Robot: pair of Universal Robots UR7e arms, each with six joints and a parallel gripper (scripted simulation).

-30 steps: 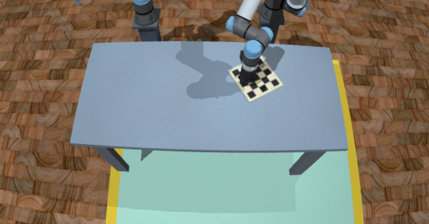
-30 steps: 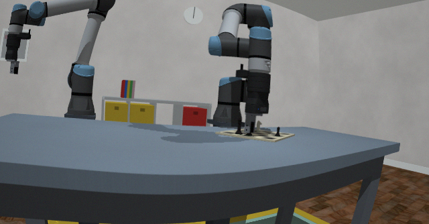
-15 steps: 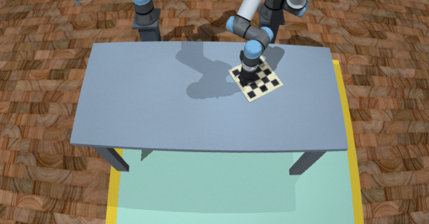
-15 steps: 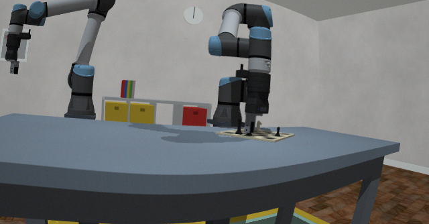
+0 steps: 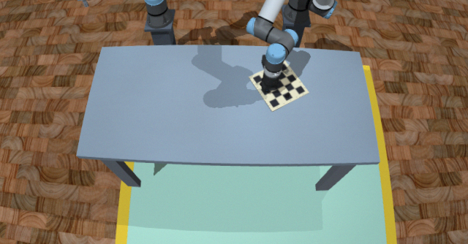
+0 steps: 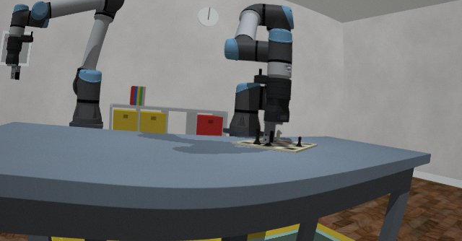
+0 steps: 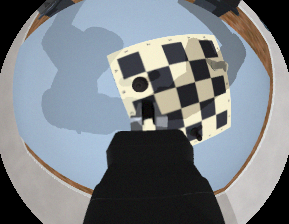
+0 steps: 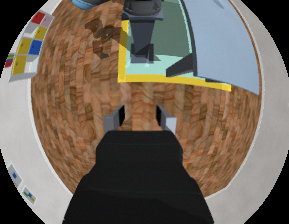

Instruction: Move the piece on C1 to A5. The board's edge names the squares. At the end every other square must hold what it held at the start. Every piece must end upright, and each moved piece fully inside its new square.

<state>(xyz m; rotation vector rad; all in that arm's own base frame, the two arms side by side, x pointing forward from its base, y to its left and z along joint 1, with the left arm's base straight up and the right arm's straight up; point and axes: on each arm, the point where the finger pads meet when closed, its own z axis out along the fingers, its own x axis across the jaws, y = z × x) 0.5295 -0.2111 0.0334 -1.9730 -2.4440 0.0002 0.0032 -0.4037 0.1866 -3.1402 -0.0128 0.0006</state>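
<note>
The checkered board (image 5: 294,93) (image 6: 310,146) (image 7: 153,61) lies turned on the table; its edge letters are too small to read. My left gripper (image 6: 268,138) (image 7: 147,109) points down at the board, shut on a black piece (image 6: 268,144) (image 7: 147,107), which stands upright with its base at board level. A tall black piece (image 6: 257,138) (image 7: 140,84) stands upright close beside the fingers. A small black piece (image 6: 299,142) (image 7: 196,134) and a pale knight (image 6: 279,136) (image 7: 217,64) stand on other squares. My right gripper (image 5: 87,0) (image 6: 15,76) (image 8: 140,111) is open and empty, away from the table.
The board lies on the blue-grey table (image 5: 164,120) (image 6: 126,161), in its right half in the top view. The left arm hides part of the board there. A shelf with yellow and red boxes stands by the wall behind the table.
</note>
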